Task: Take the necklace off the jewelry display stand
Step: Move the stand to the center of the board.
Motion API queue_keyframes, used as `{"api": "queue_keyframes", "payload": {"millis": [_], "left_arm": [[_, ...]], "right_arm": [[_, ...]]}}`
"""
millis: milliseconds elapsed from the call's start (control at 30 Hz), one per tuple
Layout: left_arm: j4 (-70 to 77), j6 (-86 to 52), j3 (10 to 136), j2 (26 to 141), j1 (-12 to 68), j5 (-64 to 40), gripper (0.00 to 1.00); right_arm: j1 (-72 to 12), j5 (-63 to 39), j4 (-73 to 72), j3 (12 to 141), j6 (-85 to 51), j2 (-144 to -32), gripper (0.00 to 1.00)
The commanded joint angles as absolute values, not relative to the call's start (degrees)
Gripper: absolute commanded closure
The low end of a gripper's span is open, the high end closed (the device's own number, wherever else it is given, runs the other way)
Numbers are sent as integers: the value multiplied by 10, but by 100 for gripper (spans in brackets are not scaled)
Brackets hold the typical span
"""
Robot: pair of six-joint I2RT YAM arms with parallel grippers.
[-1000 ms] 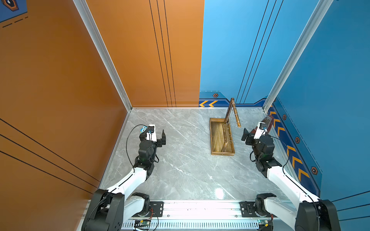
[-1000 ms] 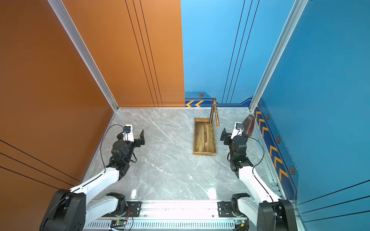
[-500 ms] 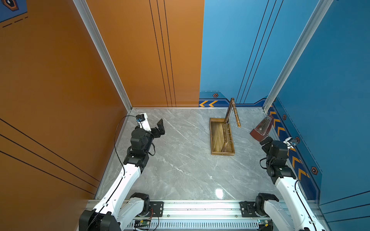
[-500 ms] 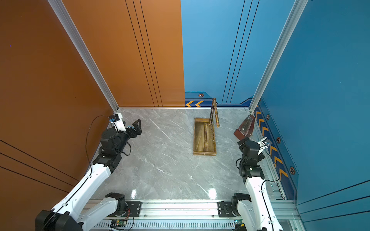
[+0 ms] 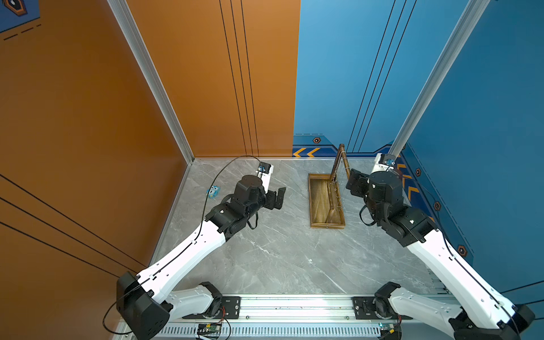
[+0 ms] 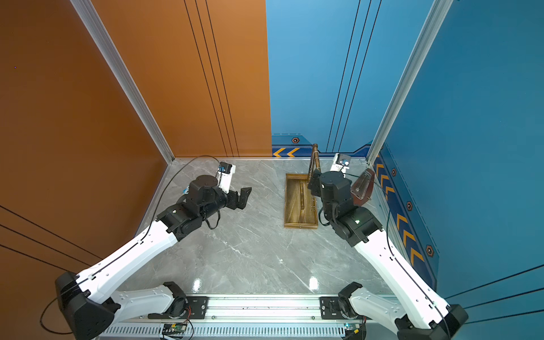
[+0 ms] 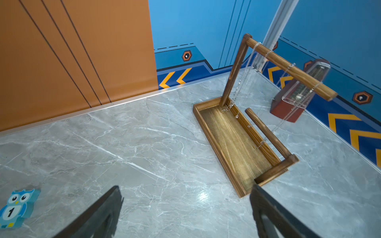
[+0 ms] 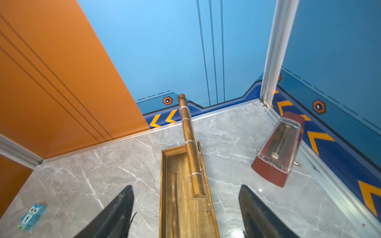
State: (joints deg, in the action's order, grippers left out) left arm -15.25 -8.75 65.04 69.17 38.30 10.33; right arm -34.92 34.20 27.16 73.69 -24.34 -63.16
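Moved: right hand (image 5: 351, 184) has swung in beside the jewelry display stand (image 5: 327, 226), centre-right in both top views.
Hands: right and left hand (image 5: 276, 198) wide, empty.
Necklace (image 7: 244, 71): light, limp, snag-prone; pinch a hanging strand under the rod (image 7: 288, 70).

The left gripper (image 5: 276, 197) hovers, jaws spread wide (pointing forward toward the back wall, slightly right). The right gripper (image 5: 355, 183), arm stretched forward, stands parted too.

Robot lab cell: orange and blue panel walls (image 5: 73, 117), aluminium posts (image 5: 150, 73), marble-look tabletop (image 5: 279, 250), arms (image 5: 188, 253) on rail (image 5: 294, 308)
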Motion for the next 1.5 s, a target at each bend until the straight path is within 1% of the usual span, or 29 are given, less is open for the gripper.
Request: {"api": "queue_keyframes", "payload": {"millis": [0, 67, 167, 233, 300, 333, 400, 467, 500, 633, 767, 867, 967, 1100, 1233, 1467], "left_arm": [[-237, -77, 646, 703, 385, 131, 2], [-237, -107, 630, 715, 369, 127, 2], [-238, -199, 621, 735, 336, 122, 2], [-236, -256, 621, 744, 309, 72, 2], [-237, -277, 627, 760, 284, 34, 2], [-238, -285, 627, 763, 275, 23, 2], [-237, -298, 626, 763, 260, 13, 2], [-237, -297, 622, 759, 258, 30, 2], [-237, -295, 620, 757, 258, 38, 2], [-239, -289, 618, 751, 261, 49, 2], [-239, -288, 618, 751, 260, 47, 2], [-239, -288, 620, 755, 261, 37, 2], [-238, -289, 621, 759, 261, 30, 2], [-238, -288, 621, 759, 262, 29, 2], [-238, -289, 621, 761, 263, 26, 2], [-238, -288, 621, 761, 265, 24, 2]], "right_arm": [[-422, 444, 404, 815, -184, -676, 19], [-442, 425, 427, 856, -184, -696, 19], [-445, 355, 502, 930, -204, -750, 19], [-445, 320, 551, 975, -211, -794, 19], [-442, 301, 599, 1021, -226, -847, 19], [-438, 289, 620, 1041, -233, -867, 20], [-409, 228, 664, 1082, -252, -921, 23], [-377, 174, 694, 1106, -262, -958, 27], [-370, 164, 708, 1117, -264, -974, 29], [-365, 182, 732, 1127, -261, -1013, 30], [-348, 172, 749, 1128, -263, -1045, 37], [-336, 176, 754, 1122, -263, -1059, 38], [-326, 170, 754, 1117, -262, -1074, 42], [-316, 163, 751, 1108, -262, -1090, 42], [-307, 158, 751, 1106, -259, -1109, 46], [-293, 141, 735, 1089, -257, -1121, 47]]}}
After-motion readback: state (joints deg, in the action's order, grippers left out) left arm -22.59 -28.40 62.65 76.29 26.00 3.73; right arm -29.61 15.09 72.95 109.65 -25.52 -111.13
